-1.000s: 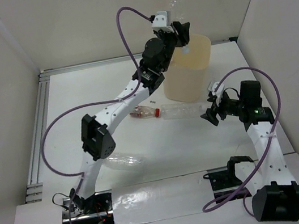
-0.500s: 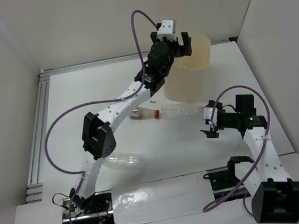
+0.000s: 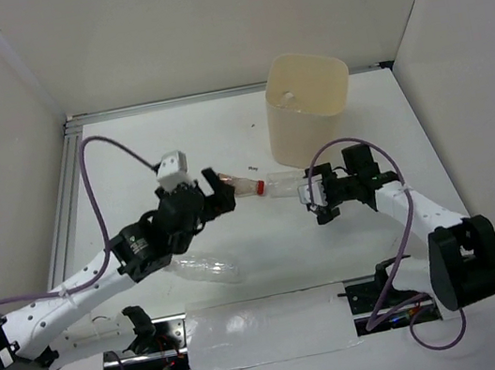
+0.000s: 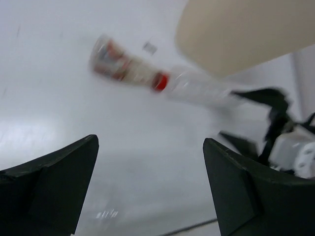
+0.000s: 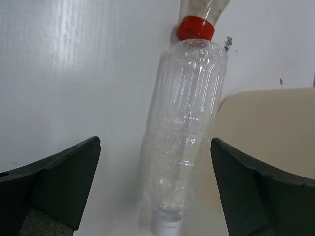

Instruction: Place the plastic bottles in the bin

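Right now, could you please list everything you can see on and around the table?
bin: one, cream-beige, far side, right of centre
white-capped bottle: one, clear, lying in front of the bin
red-capped bottle: one, reddish label, lying left of it, end to end
third bottle: one, clear, near edge, left of centre
table: one, white, under everything
left gripper: one, black, open, by the red-capped bottle
right gripper: one, black, open, at the white-capped bottle's cap end

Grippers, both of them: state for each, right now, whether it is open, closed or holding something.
Left gripper: open, holding nothing.
Right gripper: open, holding nothing; a clear bottle lies ahead of it, not gripped.
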Robot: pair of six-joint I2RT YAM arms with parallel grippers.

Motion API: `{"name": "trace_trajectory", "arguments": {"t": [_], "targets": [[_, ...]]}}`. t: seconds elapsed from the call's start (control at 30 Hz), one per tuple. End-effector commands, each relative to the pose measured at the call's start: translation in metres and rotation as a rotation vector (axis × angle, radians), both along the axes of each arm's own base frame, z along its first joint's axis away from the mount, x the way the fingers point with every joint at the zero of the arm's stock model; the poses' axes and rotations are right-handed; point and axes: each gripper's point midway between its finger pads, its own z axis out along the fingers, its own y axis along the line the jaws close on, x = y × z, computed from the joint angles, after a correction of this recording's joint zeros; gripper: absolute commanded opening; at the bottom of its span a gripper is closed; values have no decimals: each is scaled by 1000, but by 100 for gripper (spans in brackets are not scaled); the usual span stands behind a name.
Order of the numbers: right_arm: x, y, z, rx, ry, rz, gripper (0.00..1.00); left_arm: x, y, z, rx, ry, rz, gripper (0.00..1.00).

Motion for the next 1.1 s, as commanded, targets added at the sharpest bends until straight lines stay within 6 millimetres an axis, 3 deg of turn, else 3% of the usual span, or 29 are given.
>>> {"name": "trace_trajectory", "arguments": {"t": [0.0, 0.03, 0.07, 0.17, 0.3, 0.4, 0.43, 0.47, 0.6, 0.67, 0.7, 0.77, 0.87, 0.97, 1.03, 1.07], "targets": [[51, 5, 19, -91, -186, -78, 99, -45, 62, -85, -22, 299, 280, 100], [55, 7, 17, -98, -189, -104, 99, -57, 64, -95, -104, 367, 327, 100], [55, 15, 5, -115, -174, -102, 99, -70, 81, -116, -67, 427, 374, 100], [72, 22, -5, -163, -179, -150, 99, -92, 89, -134, -137, 539, 447, 100], [85, 24, -25, -227, -124, -203, 96, -105, 94, -149, -183, 621, 539, 100], [86, 28, -37, -266, -62, -211, 85, -104, 96, -156, -223, 636, 599, 100], [84, 27, -41, -279, -38, -207, 79, -102, 92, -157, -241, 631, 592, 100], [79, 26, -45, -285, -14, -198, 64, -101, 91, -160, -259, 633, 605, 100], [59, 24, -53, -320, 60, -142, 47, -96, 82, -170, -331, 637, 615, 100], [38, 25, -54, -332, 113, -91, 35, -92, 76, -175, -352, 647, 608, 100], [19, 21, -59, -357, 179, -51, 33, -91, 75, -174, -369, 657, 611, 100], [-7, 31, -51, -314, 226, 66, 30, -88, 73, -180, -341, 657, 612, 100], [-44, 47, -12, -194, 282, 183, 26, -87, 72, -183, -331, 659, 616, 100], [-59, 69, 49, -46, 251, 286, 25, -78, 68, -183, -341, 647, 612, 100], [-58, 81, 84, 40, 244, 280, 25, -77, 69, -189, -329, 665, 613, 100], [-50, 93, 123, 123, 190, 296, 25, -76, 67, -191, -325, 666, 615, 100]]}}
